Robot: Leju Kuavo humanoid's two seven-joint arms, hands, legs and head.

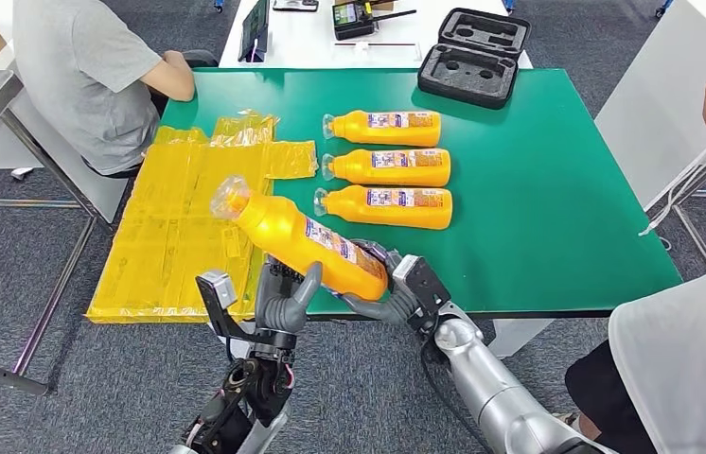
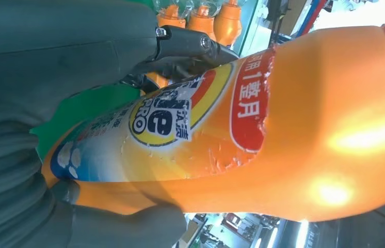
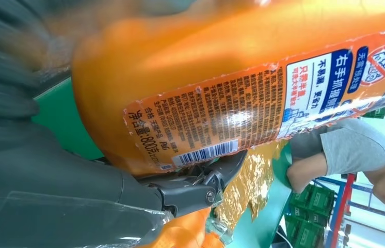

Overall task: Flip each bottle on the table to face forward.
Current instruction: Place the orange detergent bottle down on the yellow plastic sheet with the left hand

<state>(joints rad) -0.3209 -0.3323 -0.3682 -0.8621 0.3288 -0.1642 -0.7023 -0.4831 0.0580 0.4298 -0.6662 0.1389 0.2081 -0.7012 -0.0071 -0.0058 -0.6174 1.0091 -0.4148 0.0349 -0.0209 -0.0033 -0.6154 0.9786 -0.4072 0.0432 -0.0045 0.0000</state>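
Right now the held bottle (image 1: 300, 236) is up off the tabletop (image 1: 557, 218), hanging over its near edge, tilted with the clear cap end raised toward the far left and the base low toward the robot. Both hands are on it: the left hand (image 1: 283, 298) cups it from underneath with the thumb curled up against the orange body, and the right hand (image 1: 397, 288) clamps the base end from the right side. Up close, the left wrist view gives us the front label, a round yellow-ringed logo and a red panel, with the left hand's thumb (image 2: 128, 227) pressed to the plastic. On the other side, the right wrist view catches the back label with barcode and fine print, a finger (image 3: 201, 188) tucked just below it.

Further out, three more orange bottles lie in a neat column near the middle of the tabletop, caps pointing left: the far bottle (image 1: 387, 127), the middle bottle (image 1: 392, 166) and the near bottle (image 1: 389, 206). Yellow plastic wrap (image 1: 179, 227) sprawls over the left edge. Toward the far edge sits an open black foam case (image 1: 474, 57). A person in a grey shirt (image 1: 84, 76) sits at the far left corner.
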